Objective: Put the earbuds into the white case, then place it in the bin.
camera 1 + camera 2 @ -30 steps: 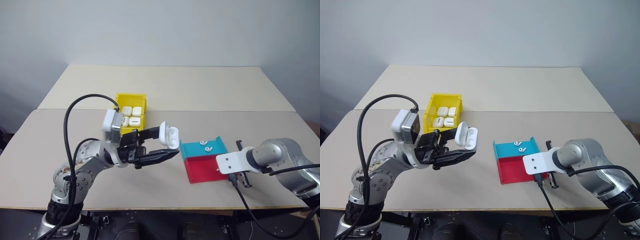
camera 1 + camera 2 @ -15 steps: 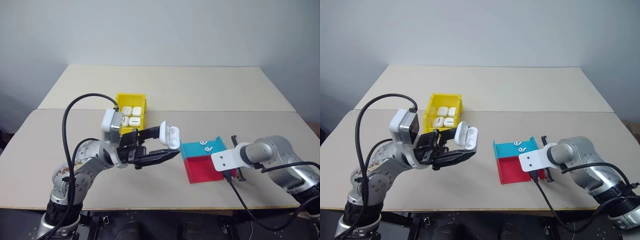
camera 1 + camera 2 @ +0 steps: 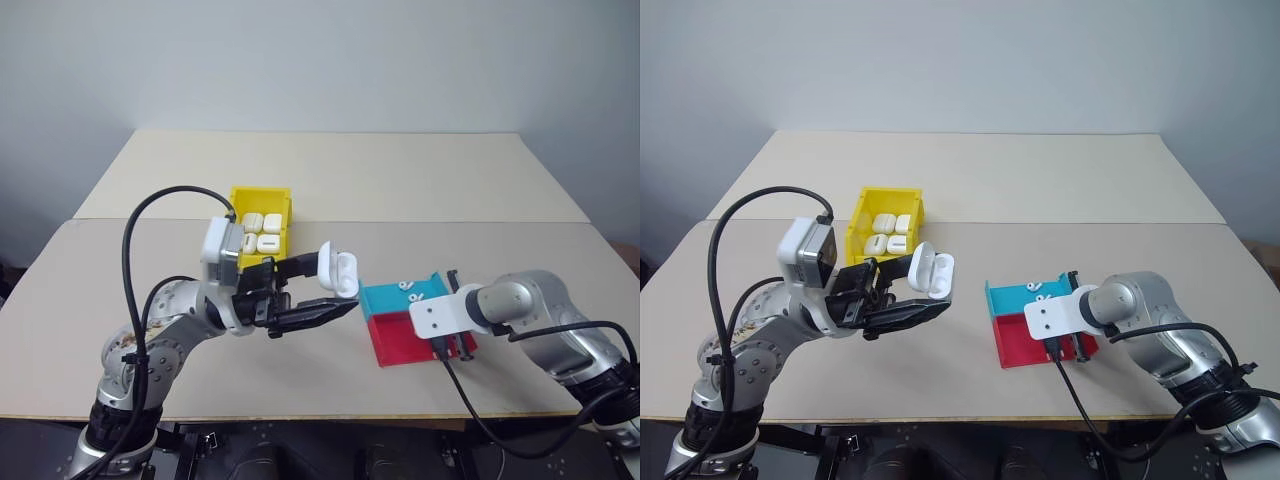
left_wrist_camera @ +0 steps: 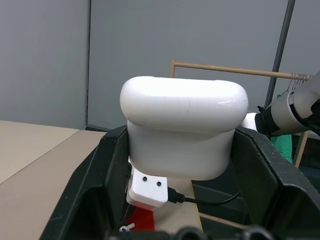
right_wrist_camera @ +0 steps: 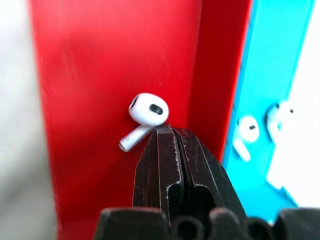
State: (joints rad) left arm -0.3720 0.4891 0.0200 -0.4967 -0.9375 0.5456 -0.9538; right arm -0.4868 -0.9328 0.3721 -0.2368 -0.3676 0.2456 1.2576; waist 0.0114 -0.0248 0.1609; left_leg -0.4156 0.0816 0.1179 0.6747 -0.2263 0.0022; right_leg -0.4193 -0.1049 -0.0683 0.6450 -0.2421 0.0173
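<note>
1. While my left gripper (image 3: pixel 325 290) stays clamped on the white case (image 3: pixel 339 272), lid flipped up, at centre frame in the left eye view, I keep it raised above the table (image 3: pixel 330 180).
2. My right gripper (image 5: pixel 172 137) has its fingers pressed together and holds nothing; its tips hang over the red half of the tray (image 5: pixel 90 75), just beside one earbud (image 5: pixel 145 114).
3. More earbuds (image 5: pixel 246 131) lie in the cyan half, right of centre in the right wrist view; I make out at least two.
4. I judge each earbud very light, hard and glossy, so it will likely skid or flick off if the pads close unevenly.
5. I would take it across the rounded head where it meets the stem, with the jaws opened first; the thin stem alone looks likely to pivot.
6. The case is rigid and smooth; the hold across its body looks sound, but I would avoid loading the hinge.
7. The bin (image 3: pixel 242 197), upper left of centre, already holds several cases (image 3: pixel 262 232).
</note>
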